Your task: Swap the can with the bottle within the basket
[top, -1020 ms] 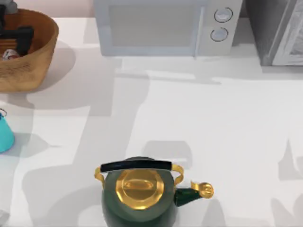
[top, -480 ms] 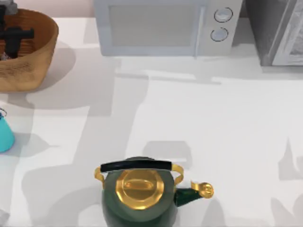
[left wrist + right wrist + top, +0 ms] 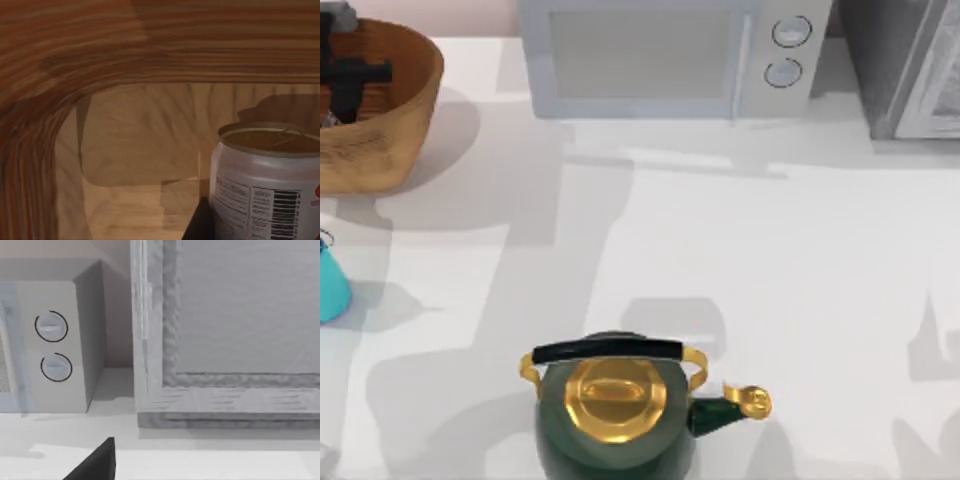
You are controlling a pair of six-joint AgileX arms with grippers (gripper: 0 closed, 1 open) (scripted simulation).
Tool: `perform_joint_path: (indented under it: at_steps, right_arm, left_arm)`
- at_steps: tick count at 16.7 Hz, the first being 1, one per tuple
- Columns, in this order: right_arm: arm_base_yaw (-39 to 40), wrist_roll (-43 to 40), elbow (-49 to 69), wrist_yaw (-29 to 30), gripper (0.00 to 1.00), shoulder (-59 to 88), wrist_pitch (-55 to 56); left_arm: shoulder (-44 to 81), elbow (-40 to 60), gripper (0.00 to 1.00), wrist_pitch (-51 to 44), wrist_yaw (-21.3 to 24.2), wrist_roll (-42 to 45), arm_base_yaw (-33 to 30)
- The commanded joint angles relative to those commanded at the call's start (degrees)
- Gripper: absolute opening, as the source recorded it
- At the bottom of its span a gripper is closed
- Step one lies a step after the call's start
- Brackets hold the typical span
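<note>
Lowered left gripper point(image 3: 345, 75) inside basket point(image 3: 390, 140), can point(image 3: 265, 185) beside it; grip unclear

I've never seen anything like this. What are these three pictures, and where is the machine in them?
It is a simulated two-armed robot at a white table. One picture looks down from above. The other two come from cameras on the arms' wrists.

From above, the left gripper is the dark shape reaching into the wicker basket. Its wrist camera sees the basket's ribbed inside and a small white can with a gold top close by. Whether it grips the can is unclear.

On the table stand a teal can, a green and gold kettle and a microwave. The right gripper is idle, facing the microwave's knobs.
</note>
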Motion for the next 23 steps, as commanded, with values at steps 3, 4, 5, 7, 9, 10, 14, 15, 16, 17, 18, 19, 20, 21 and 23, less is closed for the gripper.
perform_joint_path:
  at_steps: [3, 4, 5, 7, 9, 10, 14, 15, 16, 17, 18, 19, 20, 21, 23]
  right_arm:
    - [0.0, 0.0, 0.0, 0.0, 1.0, 0.0, 0.0]
    - [0.0, 0.0, 0.0, 0.0, 1.0, 0.0, 0.0]
    - [0.0, 0.0, 0.0, 0.0, 1.0, 0.0, 0.0]
    - [0.0, 0.0, 0.0, 0.0, 1.0, 0.0, 0.0]
    - [0.0, 0.0, 0.0, 0.0, 1.0, 0.0, 0.0]
    - [0.0, 0.0, 0.0, 0.0, 1.0, 0.0, 0.0]
    - [0.0, 0.0, 0.0, 0.0, 1.0, 0.0, 0.0]
    - [0.0, 0.0, 0.0, 0.0, 1.0, 0.0, 0.0]
    - [0.0, 0.0, 0.0, 0.0, 1.0, 0.0, 0.0]
    - [0.0, 0.0, 0.0, 0.0, 1.0, 0.0, 0.0]
    - [0.0, 0.0, 0.0, 0.0, 1.0, 0.0, 0.0]
    - [0.0, 0.0, 0.0, 0.0, 1.0, 0.0, 0.0]
    - [0.0, 0.0, 0.0, 0.0, 1.0, 0.0, 0.0]
    - [0.0, 0.0, 0.0, 0.0, 1.0, 0.0, 0.0]
    - [0.0, 0.0, 0.0, 0.0, 1.0, 0.0, 0.0]
  left_arm:
    - [-3.64, 0.55, 0.0, -0.83, -0.61, -0.94, 0.03]
    - [-4.16, 0.06, 0.0, -0.43, -0.51, -1.02, -0.04]
    - [-5.22, -0.95, 0.0, 0.39, -0.3, -1.16, -0.18]
    - [-9.17, -4.74, 0.0, 3.33, 0.44, -1.59, -0.77]
    - [-15.58, -10.96, 0.0, 7.69, 1.49, -2.11, -1.72]
    - [-19.58, -14.87, 0.0, 10.22, 2.08, -2.38, -2.31]
    - [-40.91, -36.56, 0.0, 21.99, 4.45, -3.44, -5.03]
    - [-47.15, -43.32, 0.0, 25.17, 4.96, -3.71, -5.72]
    - [-53.69, -50.67, 0.0, 28.44, 5.38, -3.98, -6.37]
    - [-60.39, -58.37, 0.0, 31.76, 5.73, -4.26, -6.98]
    - [-67.22, -66.39, 0.0, 35.14, 6.0, -4.55, -7.54]
    - [-74.15, -74.67, 0.0, 38.57, 6.18, -4.84, -8.05]
    - [-81.17, -83.17, 0.0, 42.09, 6.24, -5.14, -8.48]
    - [-88.19, -91.76, 0.0, 45.66, 6.19, -5.43, -8.84]
    - [-102.19, -108.96, 0.0, 52.97, 5.83, -6.0, -9.36]
